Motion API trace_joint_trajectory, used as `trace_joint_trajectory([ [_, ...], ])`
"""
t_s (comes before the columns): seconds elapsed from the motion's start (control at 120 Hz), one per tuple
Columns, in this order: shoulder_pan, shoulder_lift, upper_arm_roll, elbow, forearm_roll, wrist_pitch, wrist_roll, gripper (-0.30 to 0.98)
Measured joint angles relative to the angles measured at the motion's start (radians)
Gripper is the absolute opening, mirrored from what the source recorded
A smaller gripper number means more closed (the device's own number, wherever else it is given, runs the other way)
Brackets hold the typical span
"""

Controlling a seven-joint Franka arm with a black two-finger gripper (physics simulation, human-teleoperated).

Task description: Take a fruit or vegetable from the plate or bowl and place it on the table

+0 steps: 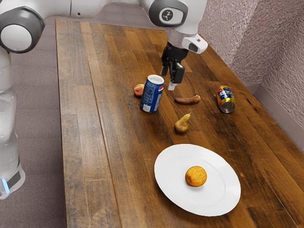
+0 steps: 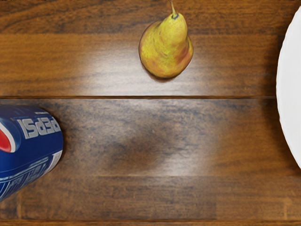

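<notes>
Hovering near the Pepsi can (image 1: 151,97) with gripper (image 1: 168,80) apparently spread. Seeing an orange (image 1: 195,176) on the plate (image 1: 168,190), a pear (image 1: 182,124) on the table (image 1: 80,95).

Bold blue on the Pepsi can (image 1: 151,95), we see, with silvery lettering and a red flash! Yellow-green blushing reddish on the pear (image 2: 165,49), glowing orange on the round fruit (image 1: 195,176), pure white plate (image 1: 221,192), and we've streaky brown grain along the table (image 1: 83,166)!
</notes>
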Motion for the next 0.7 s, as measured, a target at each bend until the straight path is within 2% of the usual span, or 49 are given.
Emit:
trace_joint_trajectory([
  [0.008,0.0,0.0,0.0,0.0,0.0,0.0,0.0,0.68],
  [0.017,-0.208,-0.064,0.205,0.019,0.035,-0.011,-0.02,0.68],
  [0.033,-0.56,-0.176,0.533,0.052,0.098,-0.032,-0.06,0.67],
  [0.05,-0.782,-0.262,0.773,0.079,0.153,-0.051,-0.099,0.66],
  [0.067,-0.942,-0.326,0.949,0.101,0.201,-0.069,-0.137,0.66],
  [0.1,-1.177,-0.406,1.174,0.126,0.28,-0.1,-0.209,0.66],
  [0.15,-1.345,-0.462,1.334,0.144,0.365,-0.139,-0.31,0.67],
  [0.225,-1.429,-0.489,1.412,0.153,0.443,-0.182,-0.447,0.68],
  [0.367,-1.455,-0.497,1.436,0.155,0.507,-0.23,-0.664,0.68],
  [0.533,-1.455,-0.498,1.437,0.156,0.528,-0.257,-0.862,0.69],
  [0.7,-1.421,-0.502,1.441,0.156,0.501,-0.267,-1.011,0.69],
])
